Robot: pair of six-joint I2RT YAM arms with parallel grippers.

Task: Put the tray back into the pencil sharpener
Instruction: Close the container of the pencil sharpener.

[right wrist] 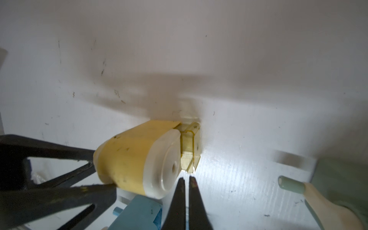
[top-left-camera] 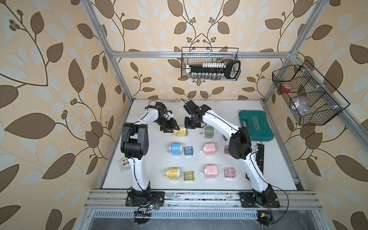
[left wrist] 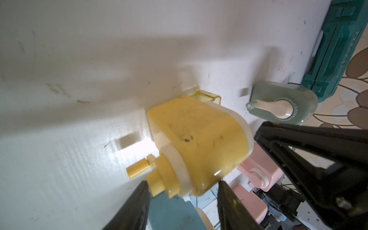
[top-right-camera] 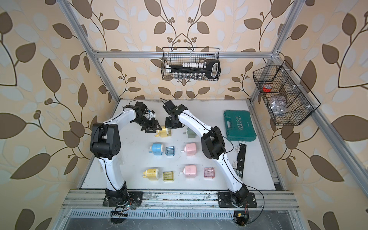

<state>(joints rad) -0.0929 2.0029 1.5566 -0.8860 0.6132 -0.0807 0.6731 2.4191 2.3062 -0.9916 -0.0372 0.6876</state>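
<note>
We're seating the tray (right wrist: 191, 147), jutting at three o'clock from the yellow sharpener (right wrist: 129, 157). The left gripper (left wrist: 182, 185) seemingly clamps the body; the right gripper (right wrist: 186, 178), pinched empty, must push toward nine.

Twin machines, one build: the left arm (top-left-camera: 137, 175) and right arm (top-left-camera: 253, 173) wear glossy white shells dotted with small dark screws, set between bulky black joint housings (top-left-camera: 134, 143). Each is bolted through a black base plate (top-left-camera: 145, 198) to the aluminium rail (top-left-camera: 199, 196) at the worktop's (top-left-camera: 278, 179) near edge. A thin black cable (top-left-camera: 287, 199) loops beside the right base. The left gripper (left wrist: 183, 184) and right gripper (right wrist: 186, 179) are black, with tapering fingers (left wrist: 308, 135) pierced by triangular cut-outs.
</note>
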